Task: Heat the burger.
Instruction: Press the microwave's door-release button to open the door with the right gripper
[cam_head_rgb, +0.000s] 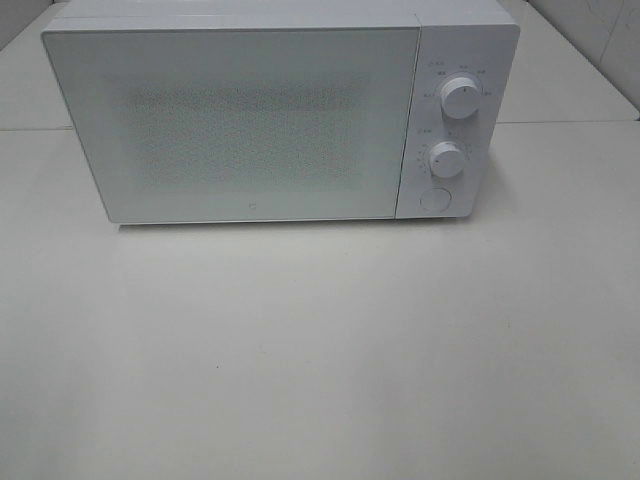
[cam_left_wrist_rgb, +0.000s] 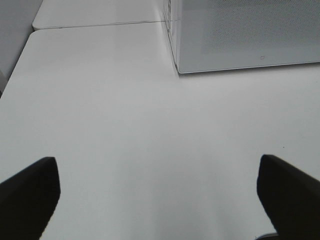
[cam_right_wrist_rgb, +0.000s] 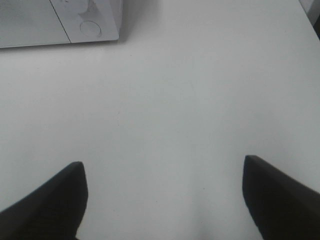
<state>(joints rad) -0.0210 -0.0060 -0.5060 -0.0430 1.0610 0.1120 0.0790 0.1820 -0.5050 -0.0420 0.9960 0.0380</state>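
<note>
**Left gripper** (cam_left_wrist_rgb: 157, 161): I have it spread wide and empty over bare bench (cam_left_wrist_rgb: 125, 115). The microwave (cam_head_rgb: 240, 120) stands ahead of it and off toward the robot's right, well apart. Only the oven's left corner and part of its front reach this wrist view.

**Door** (cam_head_rgb: 235, 125): closed and flush with the case. Its speckled window is too opaque for me to see inside.

**Burger**: not visible in any of the three views, neither on the bench nor at either gripper. It may sit behind the door or outside the views; I cannot tell which.

**Control panel** (cam_head_rgb: 480, 140), right of the door: upper knob (cam_head_rgb: 460, 98), lower knob (cam_head_rgb: 446, 159), and round button (cam_head_rgb: 436, 199) beneath them.

**Right gripper** (cam_right_wrist_rgb: 163, 161): its fingers (cam_right_wrist_rgb: 45, 205) also stand well apart, with nothing between them. The button and the panel's lower corner lie ahead of it and slightly toward the robot's left, well apart.

**Governing relation**, as I judge it: the panel sits on the right arm's side of the oven, so the right gripper is the nearer one for the button or knobs. The left gripper faces the door's far edge. With no burger in sight, I can give no axis or bearing for it.
</note>
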